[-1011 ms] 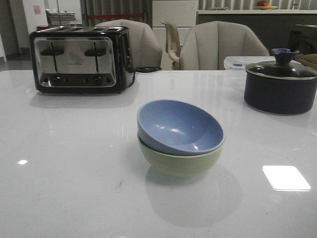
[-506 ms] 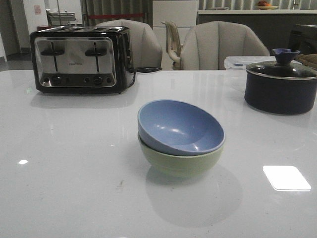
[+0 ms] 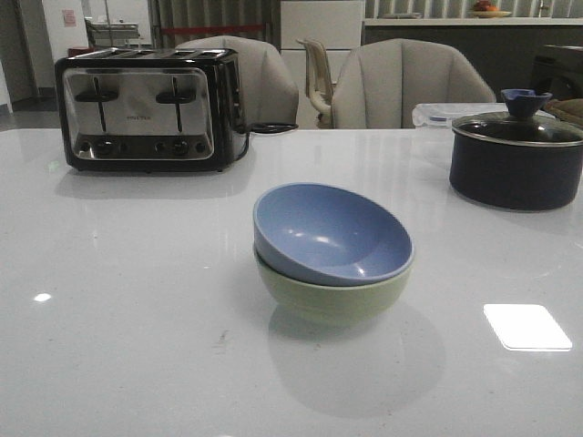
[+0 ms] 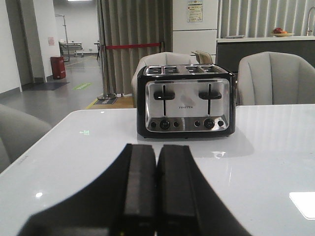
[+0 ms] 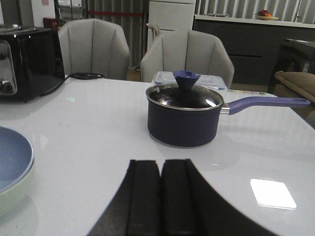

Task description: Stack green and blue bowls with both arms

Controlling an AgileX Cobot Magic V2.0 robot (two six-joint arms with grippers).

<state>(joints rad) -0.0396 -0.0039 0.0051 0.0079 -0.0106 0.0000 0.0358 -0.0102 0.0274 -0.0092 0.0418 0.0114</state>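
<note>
The left claw [image 4: 156,191] shows only in its own wrist view, its two black fingers [image 4: 140,187] pressed flat together with nothing between them, low over the white counter [image 4: 266,162]. The right claw [image 5: 161,196] is likewise pressed closed and empty in its wrist view, hovering above the same counter. Neither arm appears in the front view.

Taking the stacked bowls as the landmark: the blue bowl [image 3: 332,234] sits nested inside the green bowl [image 3: 330,297] in the middle of the counter [image 3: 127,319]. The blue one rests tilted, its rim higher on the far left side and dipping toward the near right, so it does not lie level in the green one. The green bowl stands upright on the counter. In the right wrist view a slice of both bowls shows at the picture's edge, the blue bowl [image 5: 12,160] over the pale green rim [image 5: 15,194].

Near and to the right of the bowls lies a bright rectangular patch of reflected light [image 3: 526,326]. Beyond the bowls to the left stands a black and steel four-slot toaster [image 3: 146,109]. Beyond them to the right stands a dark navy lidded pot [image 3: 516,155] with a blue knob and long handle [image 5: 266,102]. Behind the counter are grey upholstered chairs [image 3: 405,84].
</note>
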